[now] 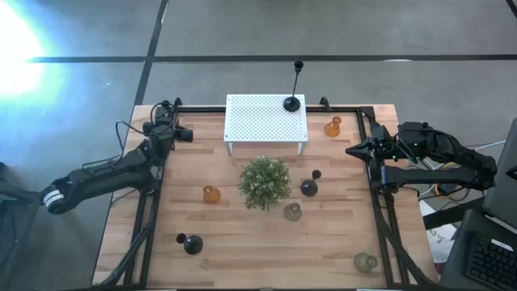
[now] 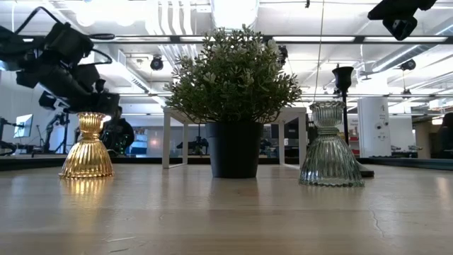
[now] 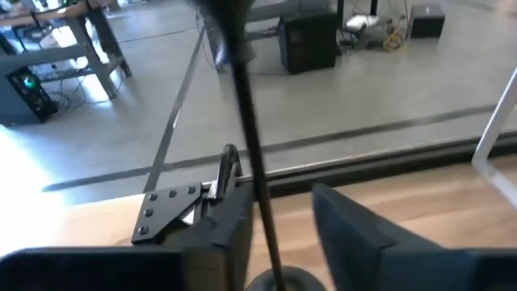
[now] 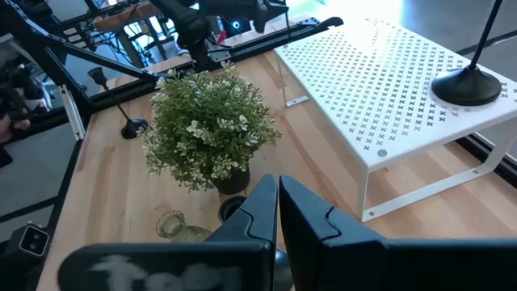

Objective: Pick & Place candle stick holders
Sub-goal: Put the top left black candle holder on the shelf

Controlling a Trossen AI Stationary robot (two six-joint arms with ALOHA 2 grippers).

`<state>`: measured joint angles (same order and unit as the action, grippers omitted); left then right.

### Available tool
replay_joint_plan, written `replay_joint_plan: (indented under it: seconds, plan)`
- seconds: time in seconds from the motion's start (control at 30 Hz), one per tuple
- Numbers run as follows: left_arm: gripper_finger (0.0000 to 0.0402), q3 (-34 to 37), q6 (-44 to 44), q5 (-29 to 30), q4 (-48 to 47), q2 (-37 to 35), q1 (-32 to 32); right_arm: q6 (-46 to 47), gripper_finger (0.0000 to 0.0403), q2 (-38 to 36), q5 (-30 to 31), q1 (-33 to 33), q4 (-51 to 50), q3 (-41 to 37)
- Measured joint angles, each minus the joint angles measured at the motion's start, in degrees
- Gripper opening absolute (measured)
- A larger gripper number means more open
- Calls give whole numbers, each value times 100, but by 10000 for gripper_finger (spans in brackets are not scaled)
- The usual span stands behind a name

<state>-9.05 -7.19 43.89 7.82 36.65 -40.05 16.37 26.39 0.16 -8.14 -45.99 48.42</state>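
Looking straight down, the high view shows one tall black stem (image 1: 292, 103) standing on the white perforated stand (image 1: 266, 121), which I judge to be the only piece placed. The small holders are scattered on the counter (image 1: 242, 259) around the plant (image 1: 265, 182): an amber holder (image 1: 211, 195), another amber one (image 1: 333, 127), a black holder (image 1: 309, 187), a clear-grey holder (image 1: 292, 212) and others nearer the front. The left end effector (image 1: 179, 132) sits at the back left corner; the right end effector (image 1: 359, 149) waits at the right edge.

In the low view, the amber holder (image 2: 85, 145) and clear-grey holder (image 2: 331, 145) stand upright either side of the plant (image 2: 233, 92).

In the left wrist view, the left end effector (image 3: 279, 202) is partly open with a second tall stem (image 3: 250, 137) showing between its fingers; contact cannot be told.

In the right wrist view, the right end effector (image 4: 277, 182) is pinched nearly together, empty. Most of the task remains.
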Motion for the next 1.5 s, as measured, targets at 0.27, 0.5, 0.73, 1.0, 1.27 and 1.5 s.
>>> replay_joint_plan:
  seconds: [0.27, 0.5, 0.73, 1.0, 1.27, 1.5]
  plan:
    - [9, -50, 411, -378, 282, -10, 2, -52, 13, 0, 0, 0, -6, 0]
    - [2, -284, 447, -865, 314, -13, 2, -51, 13, 0, 0, 0, -6, -1]
    - [1, -497, 463, -1060, 223, -32, 2, -51, 13, 0, -2, 0, -6, 0]
    - [7, -533, -44, -2587, -469, -281, 59, -51, 13, 0, -2, 0, -6, 0]
    - [8, -582, -830, -1168, -2991, -1211, 372, -53, 13, 0, -2, 0, -4, 0]
    - [64, -582, -410, -846, -2581, -1740, 391, -195, 13, 0, -2, 0, -1, 0]
